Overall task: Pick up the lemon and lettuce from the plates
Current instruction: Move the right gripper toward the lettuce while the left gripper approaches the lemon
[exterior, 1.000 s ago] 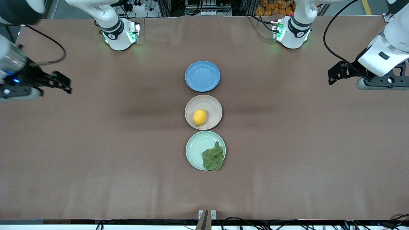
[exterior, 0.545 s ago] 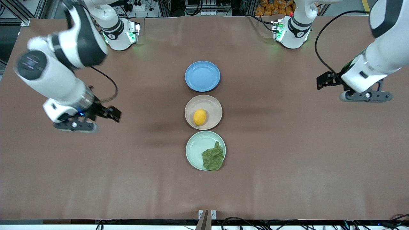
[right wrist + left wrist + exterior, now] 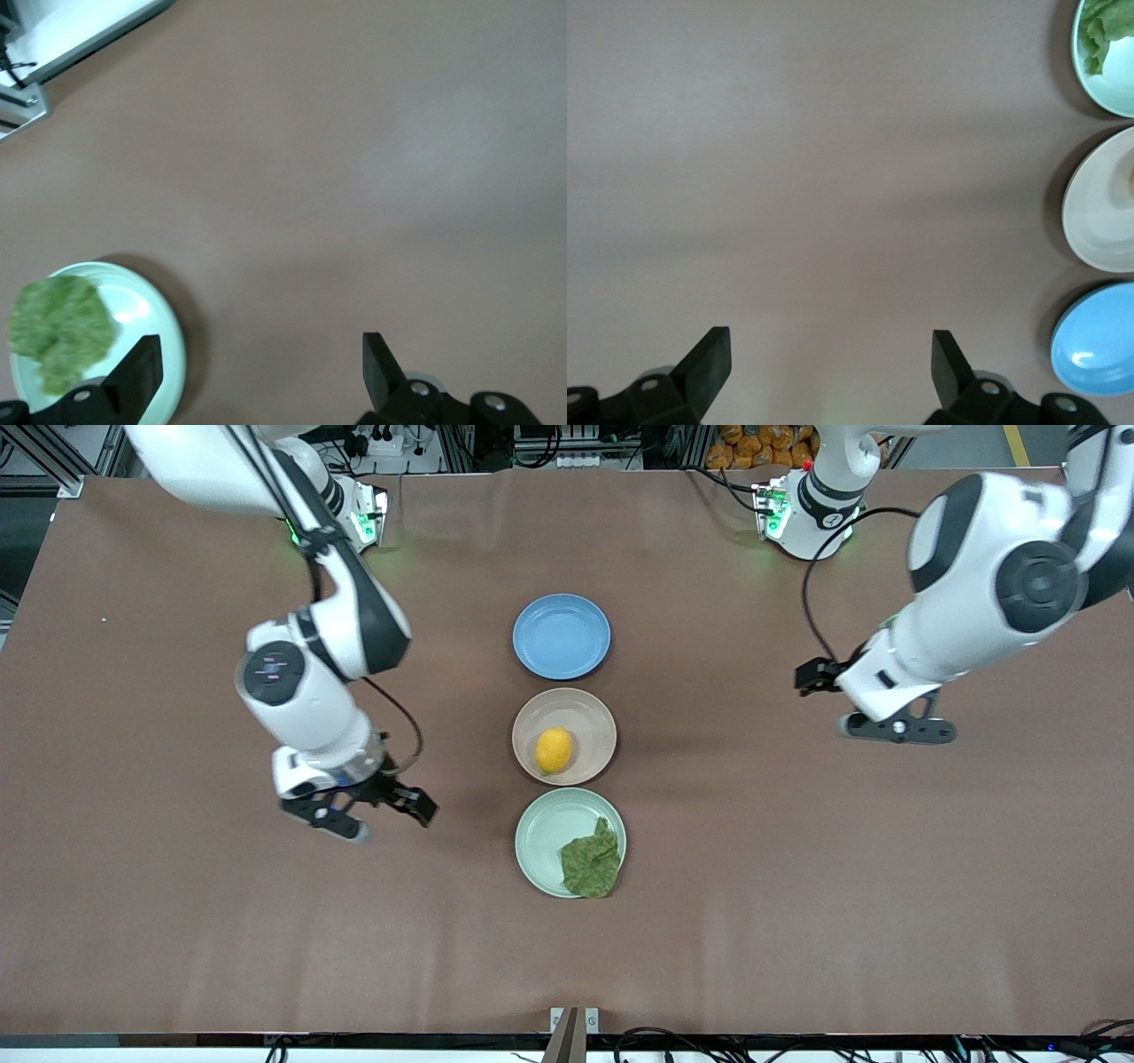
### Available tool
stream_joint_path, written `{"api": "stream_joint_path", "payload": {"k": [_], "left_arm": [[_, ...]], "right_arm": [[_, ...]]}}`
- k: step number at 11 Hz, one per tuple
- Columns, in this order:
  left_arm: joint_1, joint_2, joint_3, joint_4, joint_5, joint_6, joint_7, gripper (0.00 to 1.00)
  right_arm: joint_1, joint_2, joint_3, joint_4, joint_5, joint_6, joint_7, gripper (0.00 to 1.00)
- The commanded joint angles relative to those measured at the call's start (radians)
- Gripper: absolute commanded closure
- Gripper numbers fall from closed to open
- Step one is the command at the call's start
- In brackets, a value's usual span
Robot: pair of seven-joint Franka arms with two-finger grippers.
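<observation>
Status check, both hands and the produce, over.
Left hand open, over bare table. Right hand open, beside the mint plate. Lemon on beige plate, lettuce on mint plate, untouched. Nothing blocking.

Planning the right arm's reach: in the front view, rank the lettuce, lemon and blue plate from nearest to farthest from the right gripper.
From the right gripper:
1. lemon, on the beige plate.
2. lettuce, on the mint plate.
3. blue plate, closest to the bases.
</observation>
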Motion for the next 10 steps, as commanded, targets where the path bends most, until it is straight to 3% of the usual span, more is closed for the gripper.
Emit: {"api": "stream_joint_path", "payload": {"k": [1,4,6,10], "left_arm": [[0.0,0.004,-0.053,-0.065,-0.035,0.081,-0.087,0.0],[-0.032,0.046,-0.057,-0.065,-0.076,0.119,-0.104,0.0],[-0.085,0.086,-0.057,-0.064,-0.076,0.171,-0.173,0.0],[-0.087,0.09,-0.057,-0.052,-0.076,0.173,-0.179,0.0]], "right_arm": [[0.089,0.09,-0.004,0.036,-0.034,0.092,0.218,0.0],[0.152,0.184,-0.01,0.111,-0.041,0.151,0.355,0.06],[0.19,0.279,-0.021,0.229,-0.041,0.152,0.461,0.12],[0.248,0.461,-0.059,0.451,-0.038,0.175,0.608,0.2]]}}
